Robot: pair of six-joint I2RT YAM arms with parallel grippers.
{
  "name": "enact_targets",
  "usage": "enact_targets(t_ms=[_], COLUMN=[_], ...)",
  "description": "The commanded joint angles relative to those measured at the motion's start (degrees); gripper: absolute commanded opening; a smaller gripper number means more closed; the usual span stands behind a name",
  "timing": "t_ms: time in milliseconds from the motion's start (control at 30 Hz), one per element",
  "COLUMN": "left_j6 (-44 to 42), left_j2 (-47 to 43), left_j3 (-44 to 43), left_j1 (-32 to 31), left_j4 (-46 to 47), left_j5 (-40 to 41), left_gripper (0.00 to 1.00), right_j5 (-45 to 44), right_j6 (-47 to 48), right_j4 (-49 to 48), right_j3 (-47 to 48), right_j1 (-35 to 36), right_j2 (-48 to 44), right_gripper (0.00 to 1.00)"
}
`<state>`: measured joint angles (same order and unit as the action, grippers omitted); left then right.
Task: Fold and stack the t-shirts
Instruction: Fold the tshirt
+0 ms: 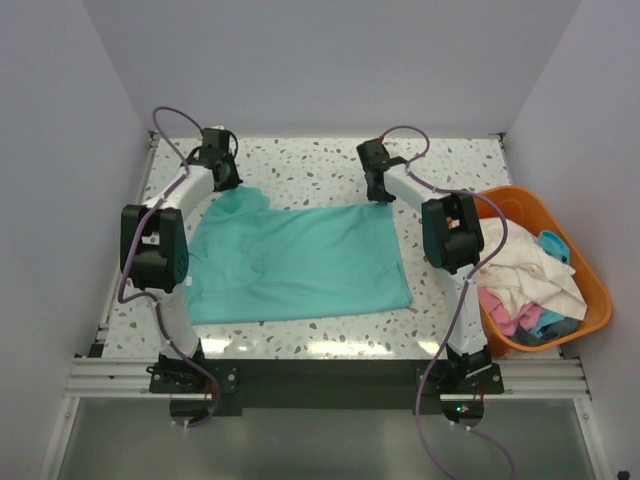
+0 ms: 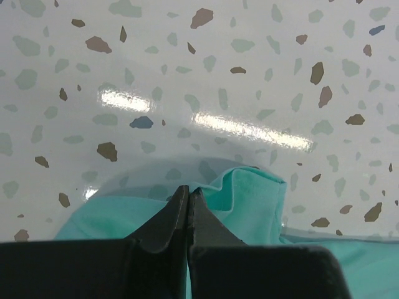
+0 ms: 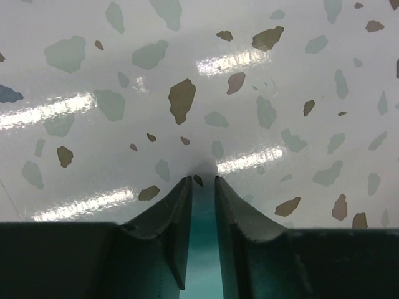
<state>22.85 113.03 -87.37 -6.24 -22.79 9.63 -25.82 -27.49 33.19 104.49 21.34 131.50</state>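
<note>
The teal t-shirt [image 1: 300, 260] lies spread nearly flat in the middle of the table, with one sleeve bunched at its far left corner. My left gripper [image 1: 228, 180] is at that corner. In the left wrist view it [image 2: 188, 190] is shut, with a teal cloth fold [image 2: 255, 199] at its tips. My right gripper [image 1: 380, 192] is at the shirt's far right corner. In the right wrist view its jaws [image 3: 203, 180] stand a narrow gap apart, tips at the table, with teal cloth [image 3: 202, 249] showing between them further back.
An orange oval basket [image 1: 590, 280] stands at the right table edge, holding a cream-white shirt [image 1: 520, 265], a pink one [image 1: 500, 315] and a light blue one [image 1: 553, 243]. The speckled tabletop [image 1: 300, 165] is bounded by white walls at the back and sides.
</note>
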Motion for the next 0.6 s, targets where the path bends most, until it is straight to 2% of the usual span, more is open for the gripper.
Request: enact_targets(t_ms=[0, 133, 167, 233, 267, 400, 433, 467, 567], left_j6=[-1.6, -1.7, -1.8, -1.7, -1.8, -1.8, -1.8, -1.8, -1.8], left_j2=[-4.0, -5.1, -5.2, -5.4, -5.4, -5.5, -5.5, -5.5, -5.8], left_j3=[1.4, 2.5, 2.6, 2.6, 2.6, 2.8, 2.8, 2.8, 2.7], left_j1=[0.0, 0.0, 0.1, 0.0, 0.0, 0.0, 0.0, 0.0, 0.0], left_j4=[3.3, 3.2, 3.1, 3.1, 3.1, 3.1, 3.1, 3.0, 2.9], left_j5=[-1.3, -1.1, -0.9, -0.8, -1.1, -1.4, -1.4, -1.5, -1.6], left_gripper=[0.00, 0.00, 0.00, 0.00, 0.00, 0.00, 0.00, 0.00, 0.00], right_j5=[-3.2, -5.3, -5.4, -5.0, -4.6, -1.3, 0.1, 1.0, 4.5], right_j6=[2.1, 3.8, 3.7, 3.7, 3.7, 2.1, 1.5, 0.9, -1.2], right_j4=[2.3, 5.0, 6.4, 6.2, 5.3, 4.4, 3.8, 3.0, 2.6], right_j3=[0.7, 3.4, 3.4, 2.0, 0.0, -3.3, -4.0, -4.9, -5.5], right_j1=[-0.3, -0.5, -0.5, -0.5, -0.5, -0.7, -0.7, -0.7, -0.7], right_j2=[-1.3, -0.1, -0.1, -0.9, -1.2, -1.7, -1.8, -1.8, -2.0], right_gripper=[0.29, 0.31, 0.35, 0.38, 0.43, 0.44, 0.43, 0.33, 0.21])
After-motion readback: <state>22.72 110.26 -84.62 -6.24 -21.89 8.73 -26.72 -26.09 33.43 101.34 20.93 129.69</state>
